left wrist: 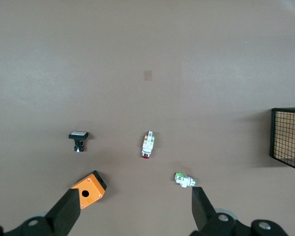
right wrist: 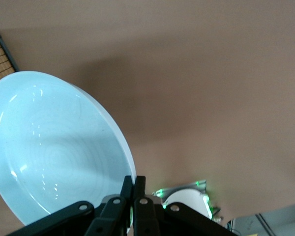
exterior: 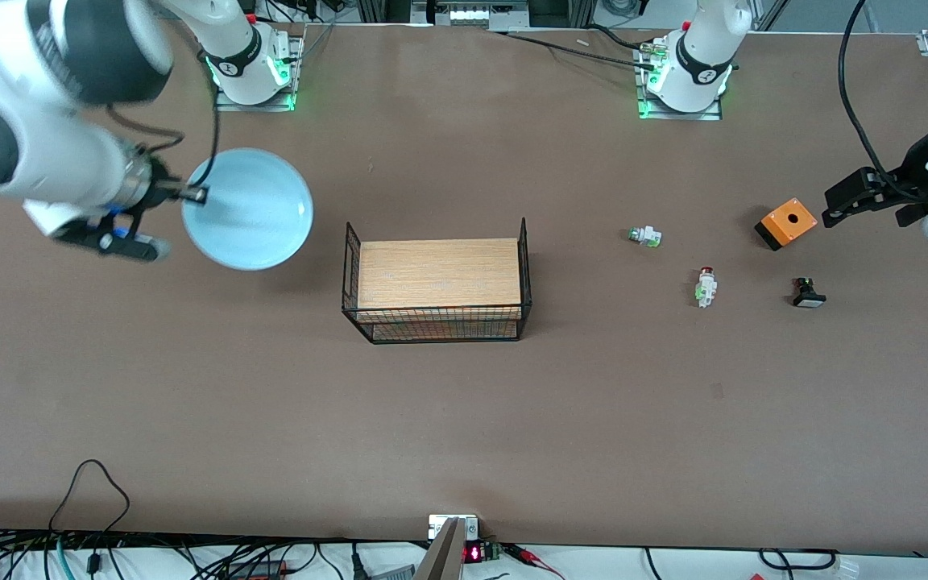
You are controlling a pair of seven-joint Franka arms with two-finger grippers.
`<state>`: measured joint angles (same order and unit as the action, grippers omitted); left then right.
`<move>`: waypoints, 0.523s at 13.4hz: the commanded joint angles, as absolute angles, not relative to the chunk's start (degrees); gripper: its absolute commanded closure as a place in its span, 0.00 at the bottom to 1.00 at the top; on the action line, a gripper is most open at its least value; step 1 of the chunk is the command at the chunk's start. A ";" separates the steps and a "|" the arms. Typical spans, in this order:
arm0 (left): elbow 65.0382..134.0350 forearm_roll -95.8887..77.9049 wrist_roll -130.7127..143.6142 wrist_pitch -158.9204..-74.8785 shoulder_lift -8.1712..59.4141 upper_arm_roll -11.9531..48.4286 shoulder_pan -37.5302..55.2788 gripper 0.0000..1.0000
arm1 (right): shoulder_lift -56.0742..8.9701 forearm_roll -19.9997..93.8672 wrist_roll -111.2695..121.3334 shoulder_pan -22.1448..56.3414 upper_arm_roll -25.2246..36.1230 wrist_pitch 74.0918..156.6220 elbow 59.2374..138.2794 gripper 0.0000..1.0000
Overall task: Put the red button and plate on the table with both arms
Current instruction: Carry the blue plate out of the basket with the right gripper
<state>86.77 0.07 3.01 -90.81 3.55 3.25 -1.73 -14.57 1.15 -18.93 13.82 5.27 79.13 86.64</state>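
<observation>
Nearest to the front camera among the loose things on the table [exterior: 464, 435] is the rack [exterior: 437, 292], a black wire basket with a wooden top, in the middle.

We hold the plate [exterior: 248, 208] with the right gripper [exterior: 190, 194], fingers pinched together on its rim, over the table toward the right arm's end. In the right wrist view the plate [right wrist: 54, 147] hangs tilted, its shadow well under it, so we judge it is up in the air and not yet set down. To do this step well, we lower it slowly, bring it level before contact, and release only when it lies flat; an edge grip can let it swing or slip.

We see the button [exterior: 706, 287] lying on its side on the table toward the left arm's end, red cap away from the front camera. Around it are the green-capped part [exterior: 645, 236], the orange box [exterior: 786, 223] and the black part [exterior: 808, 293], all apart from it. The left gripper [exterior: 834, 205] hovers over the table just beside the orange box, fingers wide apart and empty. In the left wrist view the button [left wrist: 147, 144] lies ahead of the fingers [left wrist: 66, 211], so we must move over it, turn to cross its body, and come straight down without touching the neighbours.
</observation>
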 commanded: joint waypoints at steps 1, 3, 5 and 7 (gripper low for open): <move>87.36 -0.79 2.37 -90.18 2.64 3.87 -2.55 0.00 | -18.88 1.58 -9.18 7.49 4.66 82.69 86.22 1.00; 87.45 -0.88 2.64 -90.09 2.64 3.78 -2.55 0.00 | -21.96 1.76 -2.93 3.62 4.66 86.03 86.22 1.00; 87.36 -0.88 2.81 -90.09 2.55 3.87 -2.55 0.00 | -25.30 1.85 1.13 0.63 4.57 89.98 86.22 1.00; 87.36 -0.88 2.90 -90.09 2.55 3.87 -2.55 0.00 | -28.64 1.93 5.34 -1.83 4.57 94.29 86.39 1.00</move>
